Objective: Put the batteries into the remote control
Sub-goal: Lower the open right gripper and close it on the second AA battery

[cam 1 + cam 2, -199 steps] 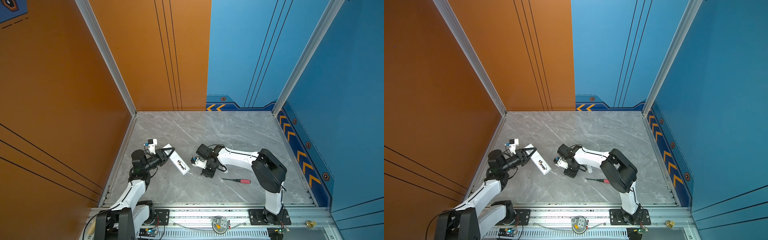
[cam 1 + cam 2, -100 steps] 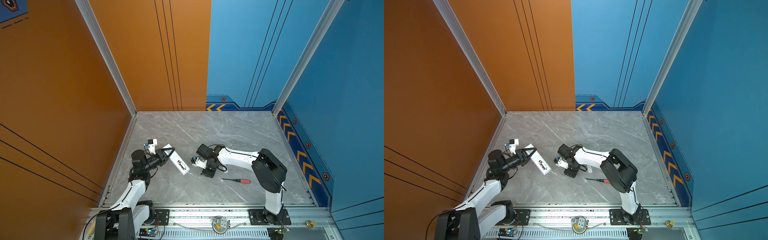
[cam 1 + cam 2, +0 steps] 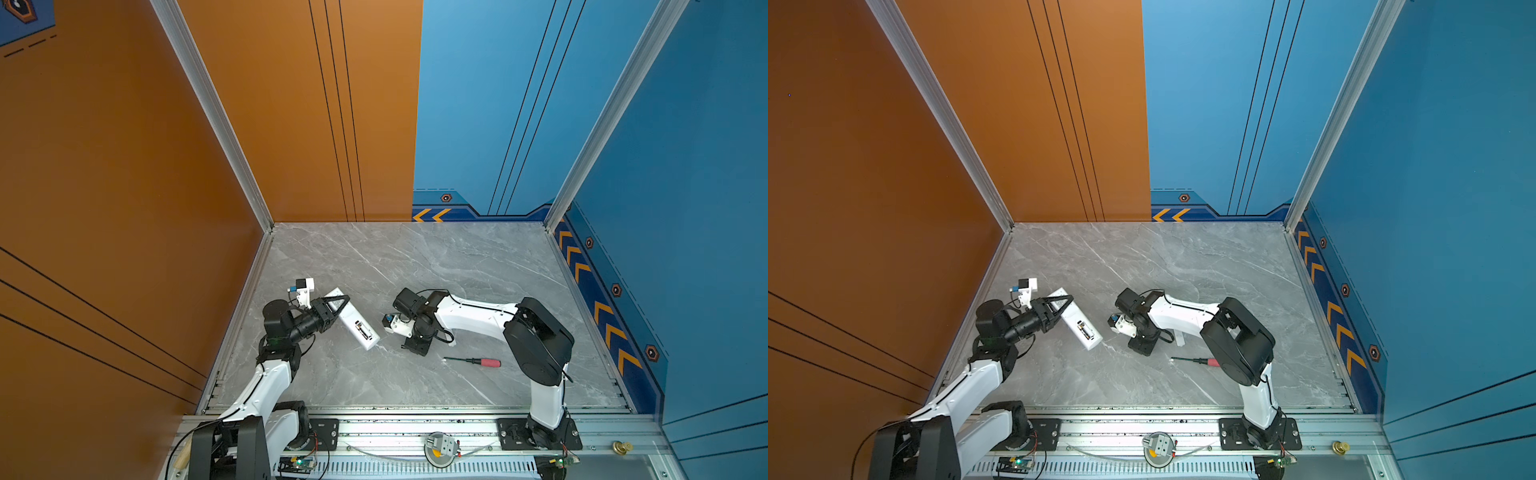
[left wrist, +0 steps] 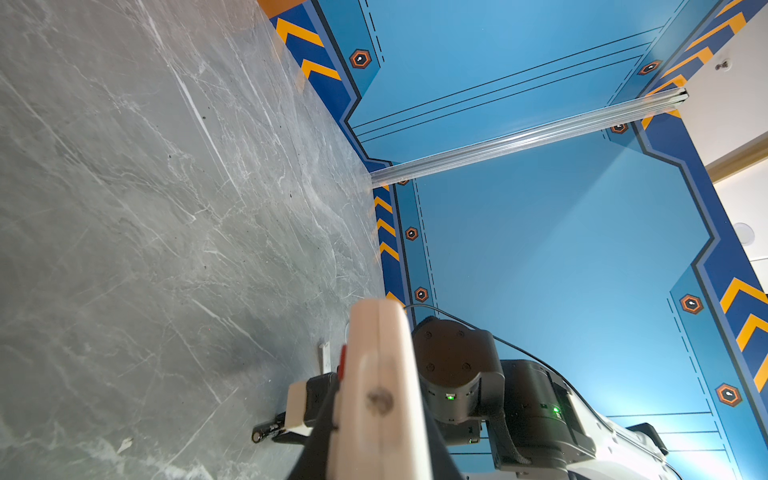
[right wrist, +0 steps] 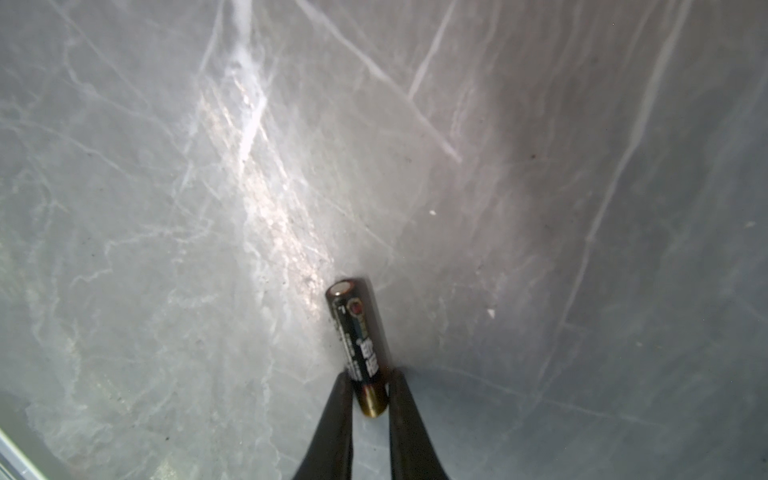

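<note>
Nearest the front rail, a red-handled screwdriver (image 3: 473,361) lies alone on the grey marbled surface (image 3: 415,257). Just behind it the right gripper (image 5: 370,374) points down at the surface. In its wrist view the two dark fingers (image 5: 332,419) stand narrow, pressed against either side of the gold end of a battery (image 5: 358,336). The battery lies flat, with its black body reaching away from the fingers. Further left, in both top views, the remote control (image 3: 357,325) (image 3: 1080,323) shows its plain white back upward. Its open compartment holds something dark and metallic, too small to make out. The left gripper (image 3: 338,303) is clamped on the remote control's far end, and the left wrist view shows the white edge (image 4: 378,395) running out between the jaws.

Compared with a second ago, both arms, the remote control and the screwdriver sit in the same places in the top views.
</note>
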{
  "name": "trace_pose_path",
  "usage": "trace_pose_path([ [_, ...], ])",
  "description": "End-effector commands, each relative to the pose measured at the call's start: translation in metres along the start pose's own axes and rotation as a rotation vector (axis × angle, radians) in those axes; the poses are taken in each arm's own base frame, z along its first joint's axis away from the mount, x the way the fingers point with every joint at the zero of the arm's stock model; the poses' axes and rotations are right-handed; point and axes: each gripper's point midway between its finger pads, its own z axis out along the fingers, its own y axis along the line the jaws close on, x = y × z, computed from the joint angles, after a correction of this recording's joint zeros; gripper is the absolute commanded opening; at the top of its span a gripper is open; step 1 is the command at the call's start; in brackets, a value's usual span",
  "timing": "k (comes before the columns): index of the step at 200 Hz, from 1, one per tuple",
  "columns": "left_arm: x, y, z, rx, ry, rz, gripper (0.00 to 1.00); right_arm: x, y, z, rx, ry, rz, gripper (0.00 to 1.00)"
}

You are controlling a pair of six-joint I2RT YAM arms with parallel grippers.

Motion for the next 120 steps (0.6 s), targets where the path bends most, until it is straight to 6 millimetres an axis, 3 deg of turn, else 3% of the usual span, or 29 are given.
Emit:
trace_pose_path([
  [1,-0.002,-0.002,-0.003,0.009,-0.014,0.037,0.00,0.020,0.008,0.015,-0.040,0.069,0.001,0.14],
  [120,-0.001,-0.004,-0.004,0.013,-0.017,0.040,0.00,0.017,0.006,0.002,-0.021,-0.003,0.046,0.01],
])
